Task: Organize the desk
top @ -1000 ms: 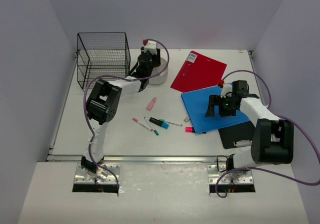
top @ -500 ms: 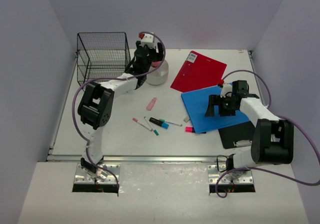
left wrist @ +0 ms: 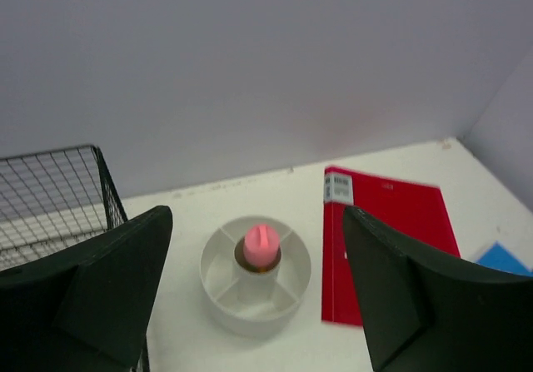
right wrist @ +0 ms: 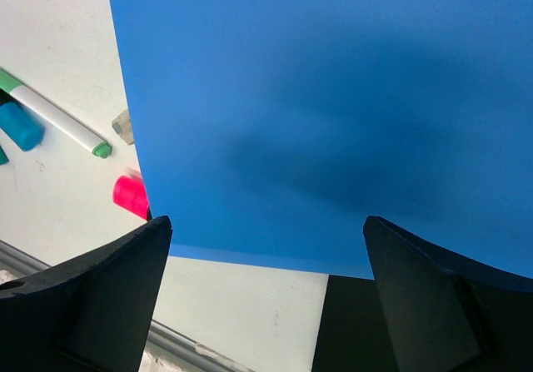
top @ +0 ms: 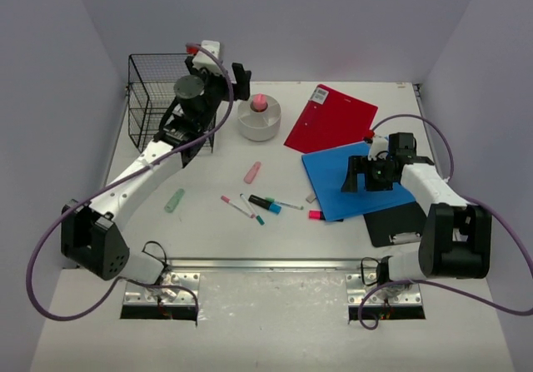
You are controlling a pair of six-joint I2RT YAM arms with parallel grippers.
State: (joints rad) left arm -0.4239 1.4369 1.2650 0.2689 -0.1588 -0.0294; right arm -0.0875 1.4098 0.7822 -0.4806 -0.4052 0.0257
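Jaws of the left gripper (left wrist: pixel 256 215) stand wide apart and empty, raised just left of the white round tray (top: pixel 259 122). The tray sits near the far edge of the tabletop (top: pixel 200 222). Right of the tray, the right gripper (right wrist: pixel 266 222) hovers over a blue folder (top: pixel 329 189), jaws likewise apart.

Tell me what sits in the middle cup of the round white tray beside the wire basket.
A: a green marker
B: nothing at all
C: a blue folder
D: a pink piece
D: the left wrist view shows a pink piece sitting in the centre cup of the round white tray.
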